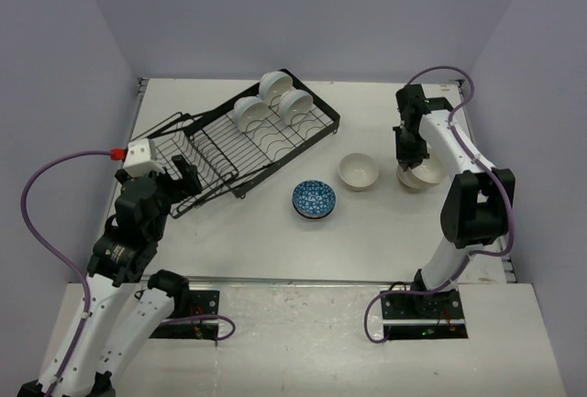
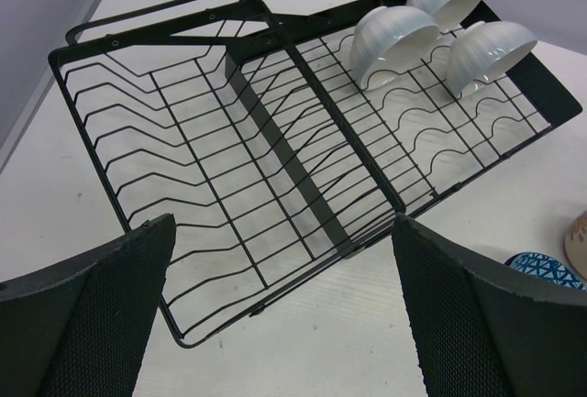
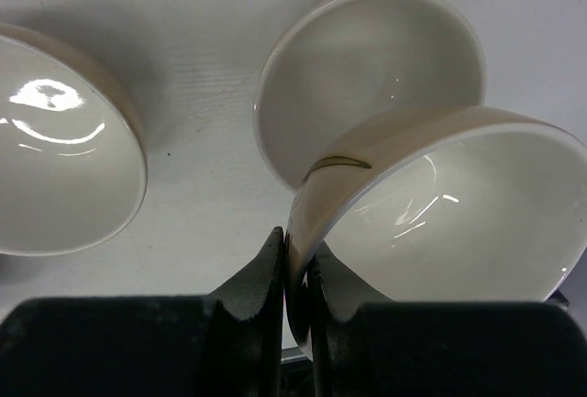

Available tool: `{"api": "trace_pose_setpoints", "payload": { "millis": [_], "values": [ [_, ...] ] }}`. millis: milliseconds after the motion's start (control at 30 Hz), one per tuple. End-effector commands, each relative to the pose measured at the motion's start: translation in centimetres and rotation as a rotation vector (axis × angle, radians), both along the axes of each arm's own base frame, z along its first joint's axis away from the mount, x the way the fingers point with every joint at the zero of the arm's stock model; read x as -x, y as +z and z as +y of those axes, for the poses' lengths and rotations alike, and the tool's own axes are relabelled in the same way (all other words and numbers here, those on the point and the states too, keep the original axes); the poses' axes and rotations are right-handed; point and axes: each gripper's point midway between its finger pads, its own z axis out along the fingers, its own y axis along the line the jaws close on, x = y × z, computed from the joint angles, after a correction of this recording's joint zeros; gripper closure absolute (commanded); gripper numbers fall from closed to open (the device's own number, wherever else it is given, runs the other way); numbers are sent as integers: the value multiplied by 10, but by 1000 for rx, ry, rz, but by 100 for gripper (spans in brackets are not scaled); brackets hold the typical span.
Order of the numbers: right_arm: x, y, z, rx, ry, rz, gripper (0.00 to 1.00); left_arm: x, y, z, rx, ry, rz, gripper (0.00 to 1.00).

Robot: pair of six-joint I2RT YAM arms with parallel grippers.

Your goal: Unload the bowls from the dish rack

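right gripper (image 3: 295, 259): clenched on the rim of a beige bowl (image 3: 440, 214), one finger inside the wall and one outside. The bowl hangs tilted.
beige bowl: way off to the right of the dish rack (image 1: 220, 154), well apart from it.
pale bowl (image 3: 367, 58): on the table (image 1: 275, 250) right under the held one, so also far right of the rack. The held rim covers part of it.
second beige bowl (image 1: 358, 170): upright on the table, between that pair and the rack.
blue-patterned bowl (image 1: 314, 199): on the table near the rack's near-right side, closest to it of the loose ones.
left gripper (image 1: 179, 177): released, jaws spread wide with nothing in them, hovering at the rack's near-left end.
three white bowls (image 2: 394, 39): still in the rack at its far right end, propped on edge among the wires.
hard to see: can't tell if the held bowl touches the pale one. From the top view the right arm covers that pair, so they blur into one. In the left wrist view the blue-patterned bowl is mostly hidden behind a finger (image 2: 486, 324). In the right wrist view the second beige bowl is cut off at the frame edge.
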Motion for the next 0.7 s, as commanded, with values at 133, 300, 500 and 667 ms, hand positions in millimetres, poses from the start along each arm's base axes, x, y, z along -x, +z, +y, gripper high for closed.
{"api": "trace_pose_setpoints", "payload": {
  "millis": [133, 300, 500, 667],
  "values": [
    [-12, -3, -7, 42, -56, -67, 100, -2, 11, -4, -2, -21, -50, 0],
    [-14, -1, -8, 44, -57, -74, 100, -1, 11, -3, -3, -18, -52, 0],
    [-16, 12, 1, 49, -28, -110, 100, -1, 11, -3, -3, -18, -50, 0],
    [-15, 9, -2, 69, -22, -84, 100, -1, 12, -3, -1, -15, -55, 0]
  ]
}}
